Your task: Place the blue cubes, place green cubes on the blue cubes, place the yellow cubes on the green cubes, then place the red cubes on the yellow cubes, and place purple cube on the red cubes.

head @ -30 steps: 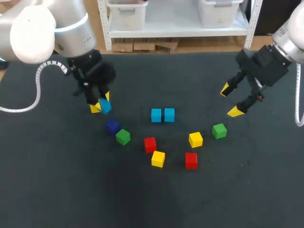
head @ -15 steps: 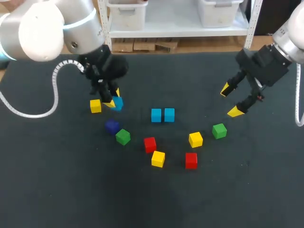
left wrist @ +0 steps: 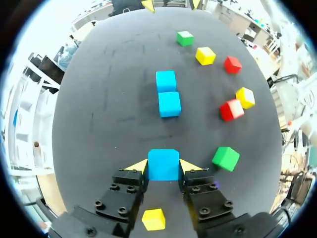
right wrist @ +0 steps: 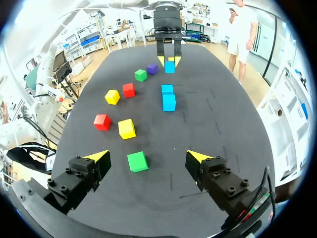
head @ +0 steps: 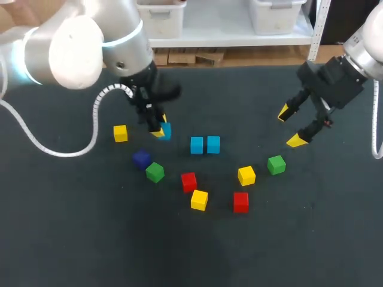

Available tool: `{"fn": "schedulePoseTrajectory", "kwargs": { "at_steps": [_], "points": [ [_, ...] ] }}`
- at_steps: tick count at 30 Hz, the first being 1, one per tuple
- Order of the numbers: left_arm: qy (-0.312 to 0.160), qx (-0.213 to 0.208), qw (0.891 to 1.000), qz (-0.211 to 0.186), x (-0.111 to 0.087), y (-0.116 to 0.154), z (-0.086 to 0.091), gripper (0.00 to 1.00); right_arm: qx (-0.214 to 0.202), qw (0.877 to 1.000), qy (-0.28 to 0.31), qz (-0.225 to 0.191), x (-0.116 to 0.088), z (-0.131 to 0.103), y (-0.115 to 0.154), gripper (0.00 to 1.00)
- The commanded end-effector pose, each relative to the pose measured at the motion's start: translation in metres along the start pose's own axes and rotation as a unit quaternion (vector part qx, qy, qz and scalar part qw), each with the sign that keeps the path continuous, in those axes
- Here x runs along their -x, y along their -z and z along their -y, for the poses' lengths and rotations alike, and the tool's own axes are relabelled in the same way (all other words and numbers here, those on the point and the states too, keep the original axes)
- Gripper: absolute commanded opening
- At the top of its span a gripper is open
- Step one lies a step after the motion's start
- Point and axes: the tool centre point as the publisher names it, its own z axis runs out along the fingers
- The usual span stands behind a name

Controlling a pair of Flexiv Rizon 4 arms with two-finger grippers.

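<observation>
My left gripper (head: 159,128) is shut on a blue cube (head: 165,131), held just above the table, left of two blue cubes (head: 197,144) (head: 213,144) that stand side by side. In the left wrist view the held blue cube (left wrist: 163,164) sits between the yellow tips, with the blue pair (left wrist: 169,104) ahead of it. A purple cube (head: 142,158), two green cubes (head: 155,172) (head: 276,164), two red cubes (head: 189,181) (head: 240,202) and three yellow cubes (head: 120,133) (head: 199,200) (head: 246,175) lie loose. My right gripper (head: 290,126) hangs open above the right green cube (right wrist: 137,161).
The loose cubes form an arc in front of the blue pair. The dark table (head: 72,239) is bare toward its front edge and on both outer sides.
My left arm has carried the blue cube to the right, away from the lone yellow cube and toward the blue pair. The right arm has not moved.
</observation>
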Motion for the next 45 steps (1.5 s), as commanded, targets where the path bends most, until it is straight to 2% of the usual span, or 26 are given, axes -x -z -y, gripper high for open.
{"fn": "schedulePoseTrajectory", "kwargs": {
  "at_steps": [1, 8, 22, 45],
  "points": [
    [0.013, 0.011, 1.000, 0.005, 0.003, -0.004, 0.009, 0.00, 0.000, 1.000, 0.001, 0.001, 0.000, 0.000, 0.000, 1.00],
    [0.026, 0.012, 1.000, 0.003, 0.010, -0.012, 0.014, 0.00, 0.000, 1.000, 0.001, 0.001, 0.000, 0.000, 0.000, 1.00],
    [0.021, -0.001, 1.000, 0.003, 0.024, -0.029, 0.017, 0.00, 0.000, 1.000, 0.001, 0.001, 0.000, 0.000, 0.000, 1.00],
    [0.015, -0.004, 1.000, -0.008, 0.027, -0.036, 0.011, 0.00, 0.000, 1.000, 0.001, 0.001, 0.000, 0.000, 0.000, 1.00]
  ]
}}
